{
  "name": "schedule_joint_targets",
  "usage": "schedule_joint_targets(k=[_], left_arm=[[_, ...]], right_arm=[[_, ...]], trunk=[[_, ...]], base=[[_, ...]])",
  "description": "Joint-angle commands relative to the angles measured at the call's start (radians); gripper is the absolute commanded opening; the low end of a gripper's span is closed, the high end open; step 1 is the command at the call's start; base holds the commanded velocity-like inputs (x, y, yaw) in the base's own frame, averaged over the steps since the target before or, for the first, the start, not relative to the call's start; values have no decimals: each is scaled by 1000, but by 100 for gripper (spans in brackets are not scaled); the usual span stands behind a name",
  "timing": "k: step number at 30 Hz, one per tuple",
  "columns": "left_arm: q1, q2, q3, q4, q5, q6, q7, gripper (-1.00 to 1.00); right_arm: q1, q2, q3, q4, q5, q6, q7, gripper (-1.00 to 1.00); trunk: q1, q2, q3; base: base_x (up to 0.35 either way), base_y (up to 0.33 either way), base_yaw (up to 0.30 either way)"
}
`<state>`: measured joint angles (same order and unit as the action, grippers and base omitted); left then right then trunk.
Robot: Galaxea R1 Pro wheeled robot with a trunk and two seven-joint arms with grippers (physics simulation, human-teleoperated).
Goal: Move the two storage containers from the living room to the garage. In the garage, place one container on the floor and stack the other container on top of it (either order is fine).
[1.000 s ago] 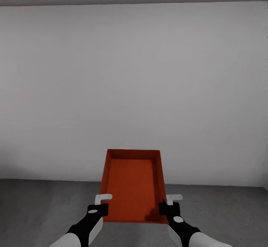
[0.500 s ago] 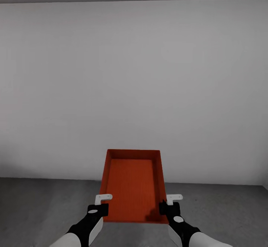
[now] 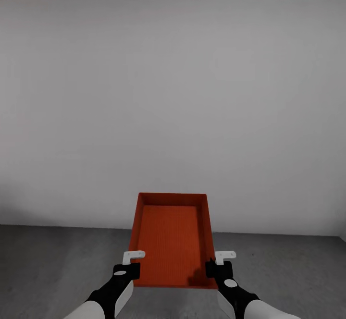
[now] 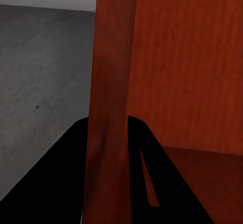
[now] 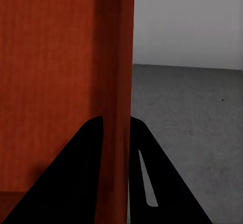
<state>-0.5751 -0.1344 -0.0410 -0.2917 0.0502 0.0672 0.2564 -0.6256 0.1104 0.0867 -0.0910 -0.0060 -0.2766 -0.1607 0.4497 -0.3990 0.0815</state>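
One orange-red storage container (image 3: 170, 237), lidless and empty, is held level in front of me above the dark grey concrete floor (image 3: 57, 261) of the garage. My left gripper (image 3: 130, 264) is shut on its left wall and my right gripper (image 3: 214, 264) is shut on its right wall. In the left wrist view the black fingers (image 4: 76, 168) pinch the container wall (image 4: 109, 107) between them. The right wrist view shows black fingers (image 5: 83, 173) clamping the container's other wall (image 5: 115, 82) in the same way.
A plain pale grey wall (image 3: 173, 107) stands straight ahead, meeting the floor a short way beyond the container. Bare concrete spreads out on both sides of the container and below it.
The head view has shifted: the wall's top edge and the floor line sit a little higher in the picture. The container and both grippers keep the same hold and pose.
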Motion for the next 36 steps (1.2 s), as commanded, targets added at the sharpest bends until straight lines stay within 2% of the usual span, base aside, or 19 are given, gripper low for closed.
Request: schedule_joint_targets(k=[1,36], left_arm=[[0,-2,15,-6,-15,7,11,-100],[0,-2,15,-4,-15,16,11,-100]], right_arm=[[0,5,-27,4,-13,-4,-11,-100],[0,5,-27,4,-12,-4,-10,-100]], trunk=[[0,-1,-2],[0,-1,-57]], base=[[0,0,0],[0,0,0]])
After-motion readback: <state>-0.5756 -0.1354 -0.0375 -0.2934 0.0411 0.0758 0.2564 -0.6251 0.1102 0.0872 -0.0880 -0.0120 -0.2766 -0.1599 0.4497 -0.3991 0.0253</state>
